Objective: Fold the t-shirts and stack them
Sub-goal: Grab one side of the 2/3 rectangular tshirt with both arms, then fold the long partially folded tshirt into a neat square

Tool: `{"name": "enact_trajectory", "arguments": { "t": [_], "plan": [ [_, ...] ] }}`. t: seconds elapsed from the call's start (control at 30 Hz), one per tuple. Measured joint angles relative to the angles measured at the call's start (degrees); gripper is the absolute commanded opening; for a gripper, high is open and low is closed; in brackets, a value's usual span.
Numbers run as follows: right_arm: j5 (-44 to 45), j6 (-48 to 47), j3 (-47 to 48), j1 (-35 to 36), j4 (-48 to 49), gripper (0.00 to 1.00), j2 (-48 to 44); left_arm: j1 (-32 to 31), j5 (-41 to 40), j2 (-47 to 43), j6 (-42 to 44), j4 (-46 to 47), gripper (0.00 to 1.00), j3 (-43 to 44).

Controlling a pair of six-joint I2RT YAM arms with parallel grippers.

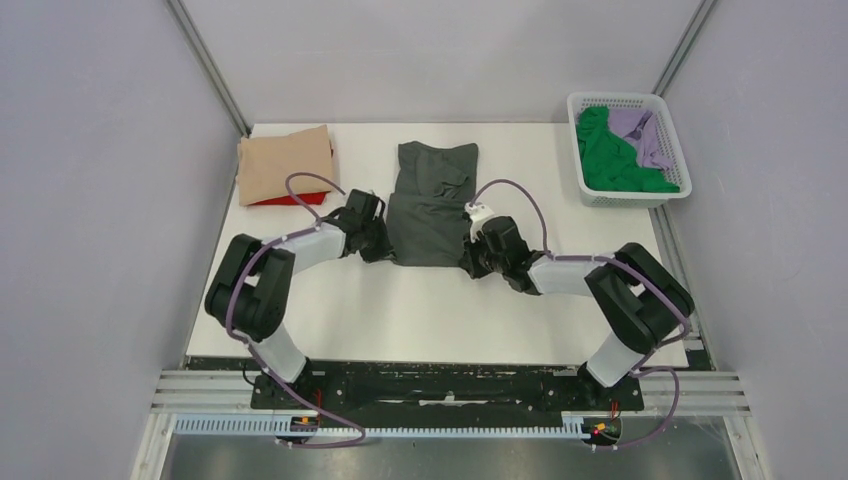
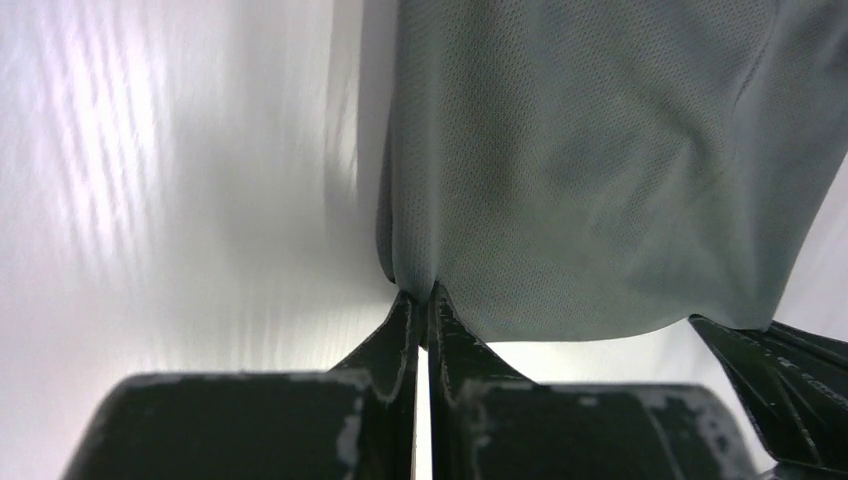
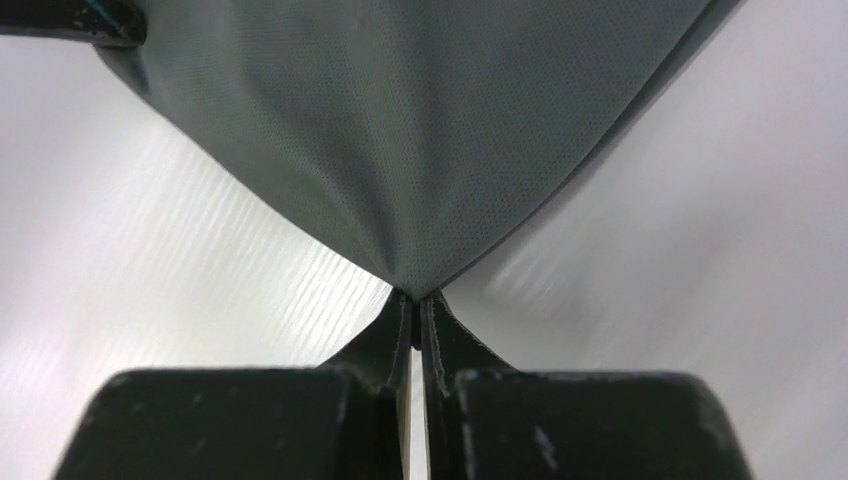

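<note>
Top external: I see left pincer [image 1: 390, 252] and right pincer [image 1: 470, 262] each pinched tight on a near corner of the dark grey shirt [image 1: 432, 195] on the counter [image 1: 430, 310].

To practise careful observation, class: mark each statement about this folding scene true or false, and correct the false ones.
1. Both the left hand and the right hand pinch the dark grey t-shirt. True.
2. The tan t-shirt lies in the basket. False: it lies folded on the table, atop the red t-shirt.
3. The green t-shirt is in the basket. True.
4. The lilac t-shirt is spread flat on the table. False: it sits crumpled in the basket.
</note>
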Motion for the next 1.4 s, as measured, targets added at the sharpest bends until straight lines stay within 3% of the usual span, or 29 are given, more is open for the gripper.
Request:
{"name": "enact_trajectory", "arguments": {
  "t": [0.3, 0.53, 0.63, 0.8, 0.93, 1.4],
  "plan": [
    [-14.12, 1.84, -10.12, 4.59, -3.39, 0.0, -16.61, -1.77, -1.84, -21.75, 0.0, -8.83, 0.02, -9.22],
    [-25.53, 5.03, -13.18, 8.52, -5.35, 0.0, -30.82, -2.58, -2.23, -45.55, -0.04, -18.51, 0.02, -11.06],
    [-28.09, 6.54, -13.2, 8.52, -4.68, 0.0, -34.18, -2.64, -1.36, -50.07, -0.04, -20.2, 0.02, -10.67],
    [-28.96, 8.13, -13.2, 7.43, -4.9, 0.0, -35.43, -2.64, -1.16, -46.77, -0.07, -20.48, 0.02, -7.34],
    [-28.5, 8.44, -13.05, 2.36, -5.99, 0.0, -35.21, -2.64, -1.31, -41.46, -0.09, -18.84, 0.02, -5.46],
    [-24.87, 5.99, -3.67, -11.3, -10.4, 0.0, -24.24, -2.69, -4.39, -20.2, 0.02, -9.09, 0.02, 6.16]
  ]
}}
